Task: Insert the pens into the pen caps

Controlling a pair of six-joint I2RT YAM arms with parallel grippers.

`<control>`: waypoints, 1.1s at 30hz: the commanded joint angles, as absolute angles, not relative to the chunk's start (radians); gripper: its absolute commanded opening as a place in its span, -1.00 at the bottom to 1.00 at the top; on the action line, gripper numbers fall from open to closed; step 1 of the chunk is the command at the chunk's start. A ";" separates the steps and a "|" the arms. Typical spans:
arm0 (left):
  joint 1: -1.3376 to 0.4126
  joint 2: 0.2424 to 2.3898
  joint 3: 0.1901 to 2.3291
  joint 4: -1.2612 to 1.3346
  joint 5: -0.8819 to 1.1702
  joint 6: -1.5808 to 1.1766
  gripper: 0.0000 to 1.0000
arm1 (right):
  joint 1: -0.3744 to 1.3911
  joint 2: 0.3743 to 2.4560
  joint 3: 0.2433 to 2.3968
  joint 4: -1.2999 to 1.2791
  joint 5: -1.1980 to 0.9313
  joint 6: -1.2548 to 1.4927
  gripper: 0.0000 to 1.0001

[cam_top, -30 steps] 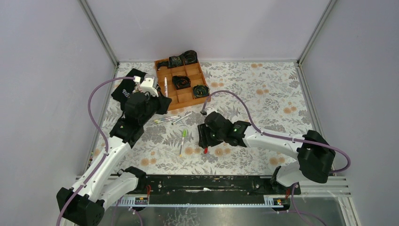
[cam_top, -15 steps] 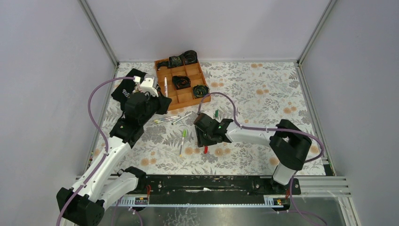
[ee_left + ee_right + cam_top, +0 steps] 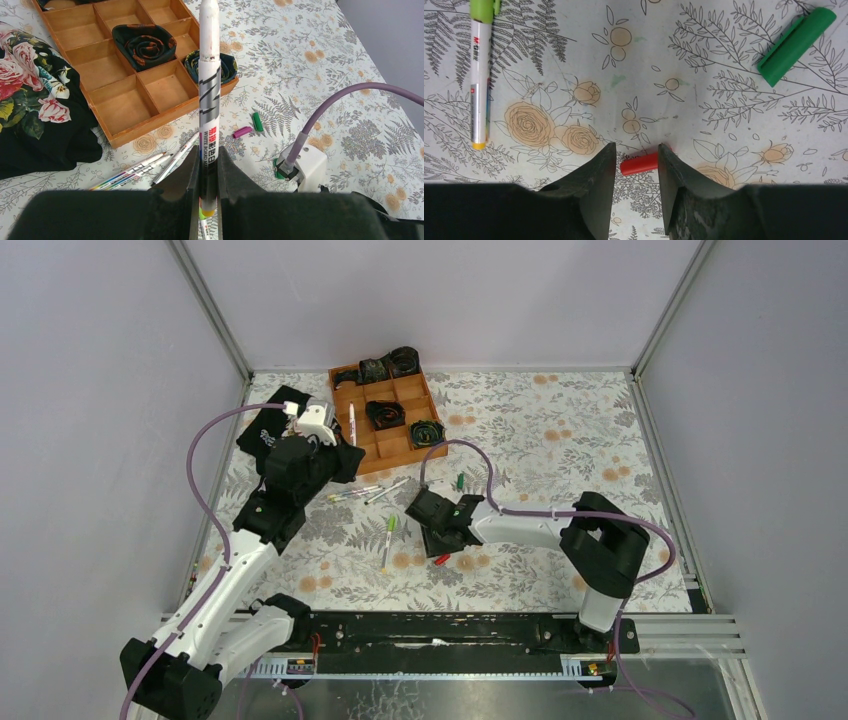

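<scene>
Two tools: left pinches pen, right straddles cap.

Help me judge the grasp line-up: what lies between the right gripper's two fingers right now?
The red pen cap lies crosswise on the floral tablecloth between the right gripper's fingers, clear in the right wrist view; whether they touch it is not certain.

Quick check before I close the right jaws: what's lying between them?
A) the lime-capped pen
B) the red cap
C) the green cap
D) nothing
B: in the right wrist view the red cap lies between the jaws of the right gripper; the green cap and the lime-capped pen lie well off to either side.
</scene>
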State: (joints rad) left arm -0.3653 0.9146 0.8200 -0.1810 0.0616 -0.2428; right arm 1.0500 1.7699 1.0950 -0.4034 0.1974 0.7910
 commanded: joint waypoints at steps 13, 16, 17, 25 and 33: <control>-0.362 0.911 0.816 -0.157 0.058 -0.252 -1.00 | 1.082 1.667 1.070 -0.491 0.296 0.925 -0.06; -0.362 0.914 0.815 -0.156 0.060 -0.253 -1.00 | 1.081 1.668 1.057 -0.470 0.266 0.941 -0.05; -0.362 0.915 0.815 -0.156 0.060 -0.253 -1.00 | 1.083 1.670 1.054 -0.465 0.260 0.947 -0.05; -0.362 0.916 0.815 -0.156 0.059 -0.253 -1.00 | 1.084 1.713 1.059 -0.440 0.234 0.948 -0.06; -0.363 0.919 0.814 -0.157 0.059 -0.253 -1.00 | 1.085 1.779 1.118 -0.447 0.224 0.913 -0.07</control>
State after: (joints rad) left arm -0.3656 0.9176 0.8200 -0.1810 0.0620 -0.2493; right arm 1.0737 1.7618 1.0649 -0.4511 0.2260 0.9241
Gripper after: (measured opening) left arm 0.081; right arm 0.469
